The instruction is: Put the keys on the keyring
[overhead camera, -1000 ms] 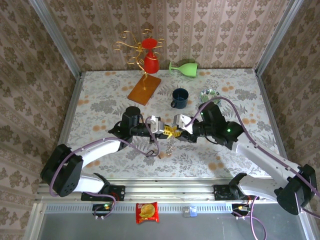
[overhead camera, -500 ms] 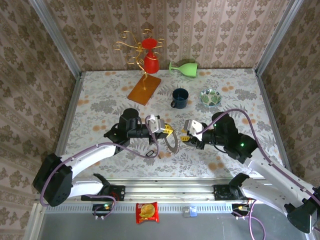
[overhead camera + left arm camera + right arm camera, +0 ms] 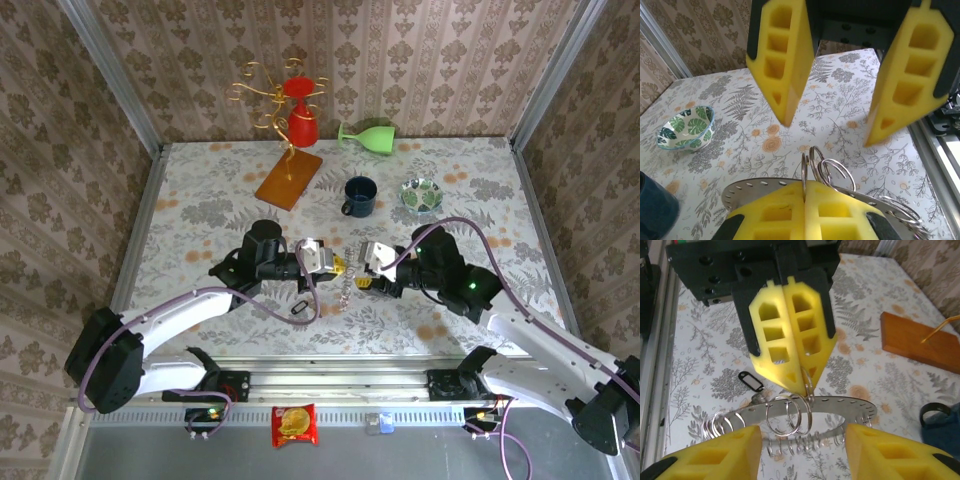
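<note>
One black oval key tag (image 3: 751, 381) lies loose on the table, on the near side of the navy mug (image 3: 359, 195) and farthest from it. Closer to the mug, the left gripper (image 3: 801, 383) is pinched fully shut on the keyring (image 3: 840, 407) among its small split rings. It holds the keyring off the table, we judge to present it to the right gripper (image 3: 831, 130), which faces it with jaws spread wide and empty.

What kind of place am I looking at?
Probably a staged robot test booth: damask-wallpapered walls in silvery metal framing, a floral-print tabletop, two white robot arms bolted at its near edge.
</note>
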You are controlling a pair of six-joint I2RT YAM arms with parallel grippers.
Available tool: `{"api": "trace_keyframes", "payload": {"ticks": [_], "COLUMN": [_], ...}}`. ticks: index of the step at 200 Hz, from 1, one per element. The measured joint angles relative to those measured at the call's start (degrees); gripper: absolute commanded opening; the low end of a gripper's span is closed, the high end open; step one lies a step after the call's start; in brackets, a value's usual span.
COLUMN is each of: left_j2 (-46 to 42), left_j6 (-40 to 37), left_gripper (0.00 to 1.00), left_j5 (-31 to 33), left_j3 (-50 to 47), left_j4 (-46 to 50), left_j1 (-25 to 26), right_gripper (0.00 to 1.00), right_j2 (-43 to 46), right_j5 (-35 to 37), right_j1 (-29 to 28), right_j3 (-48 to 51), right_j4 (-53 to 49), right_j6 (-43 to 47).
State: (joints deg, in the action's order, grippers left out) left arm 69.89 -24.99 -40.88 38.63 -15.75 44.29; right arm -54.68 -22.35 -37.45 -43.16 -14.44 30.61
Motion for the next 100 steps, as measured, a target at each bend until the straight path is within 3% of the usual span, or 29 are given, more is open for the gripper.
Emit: {"api": "trace_keyframes", "payload": {"ticks": [100], "left_j2": [-0.4], "left_j6": [-2.2], "left_gripper": [0.00], "left_j5": [6.3], "left_j3": [0.0], "left_j4": [0.3], "left_j1": [0.7], "right_gripper": [0.39], "right_j2": [-3.5], "right_j5": [-1.6], "right_j1": [-4.3], "right_j3": [-2.8], "right_j4": [-5.2], "right_j6": [2.2]}}
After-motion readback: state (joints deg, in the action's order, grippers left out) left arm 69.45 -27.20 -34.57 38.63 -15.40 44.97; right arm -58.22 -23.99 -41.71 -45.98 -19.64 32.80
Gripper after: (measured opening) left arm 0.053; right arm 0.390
